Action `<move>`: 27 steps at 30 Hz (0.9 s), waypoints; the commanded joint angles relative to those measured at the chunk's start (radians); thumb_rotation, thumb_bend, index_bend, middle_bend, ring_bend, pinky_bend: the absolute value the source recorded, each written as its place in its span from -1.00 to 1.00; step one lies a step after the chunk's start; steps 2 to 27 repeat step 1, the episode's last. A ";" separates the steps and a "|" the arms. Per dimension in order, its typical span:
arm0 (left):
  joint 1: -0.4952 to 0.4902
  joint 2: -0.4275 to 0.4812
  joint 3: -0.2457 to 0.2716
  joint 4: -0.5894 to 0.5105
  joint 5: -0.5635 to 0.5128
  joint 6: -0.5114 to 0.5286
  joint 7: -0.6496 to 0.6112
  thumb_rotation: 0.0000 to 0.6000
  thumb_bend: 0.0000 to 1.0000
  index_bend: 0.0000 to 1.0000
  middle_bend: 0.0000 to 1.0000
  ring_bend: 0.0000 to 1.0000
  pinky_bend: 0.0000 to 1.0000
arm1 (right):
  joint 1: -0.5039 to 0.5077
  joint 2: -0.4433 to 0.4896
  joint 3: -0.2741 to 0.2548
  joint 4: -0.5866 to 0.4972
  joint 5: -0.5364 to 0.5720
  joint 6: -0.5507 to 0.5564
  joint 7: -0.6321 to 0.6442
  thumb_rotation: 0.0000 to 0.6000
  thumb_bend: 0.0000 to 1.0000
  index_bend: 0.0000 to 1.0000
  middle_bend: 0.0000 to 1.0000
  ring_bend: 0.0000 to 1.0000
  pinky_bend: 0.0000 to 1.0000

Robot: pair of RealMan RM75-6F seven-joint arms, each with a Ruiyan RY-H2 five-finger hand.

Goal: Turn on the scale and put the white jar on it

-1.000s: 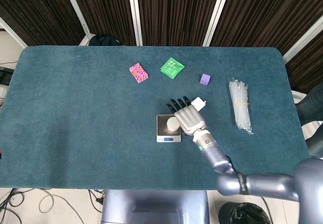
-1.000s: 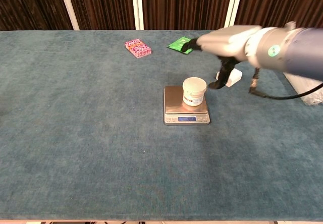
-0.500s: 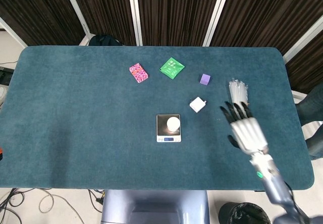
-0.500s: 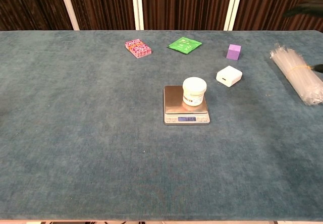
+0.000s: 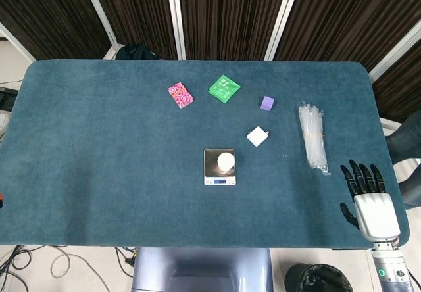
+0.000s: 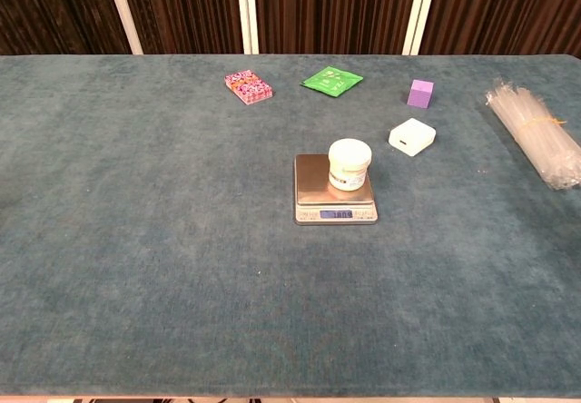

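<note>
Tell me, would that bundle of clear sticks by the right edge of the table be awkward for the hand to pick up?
Probably somewhat. The bundle of clear sticks looks like many thin, smooth tubes, so single ones might slide or roll loose. A yellow band seems to bind them, which should keep most together. Being long and narrow, it would likely tip if gripped near one end.

scale display: lit blue with dark digits, too small to read
jar label: a band of dark print low on the side, not legible
green packet: pale marks on the face, no words readable
pink packet: busy pattern, no text readable
</note>
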 commanded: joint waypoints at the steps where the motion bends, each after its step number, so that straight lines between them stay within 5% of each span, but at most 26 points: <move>1: -0.001 0.000 0.000 0.000 0.002 0.000 -0.001 1.00 0.37 -0.94 -1.00 -1.00 -1.00 | -0.007 -0.003 0.011 0.010 -0.003 -0.010 -0.004 1.00 -0.26 -0.97 -1.00 -0.88 -1.00; 27: -0.001 0.000 0.000 0.000 0.002 0.000 -0.001 1.00 0.37 -0.94 -1.00 -1.00 -1.00 | -0.007 -0.003 0.011 0.010 -0.003 -0.010 -0.004 1.00 -0.26 -0.97 -1.00 -0.88 -1.00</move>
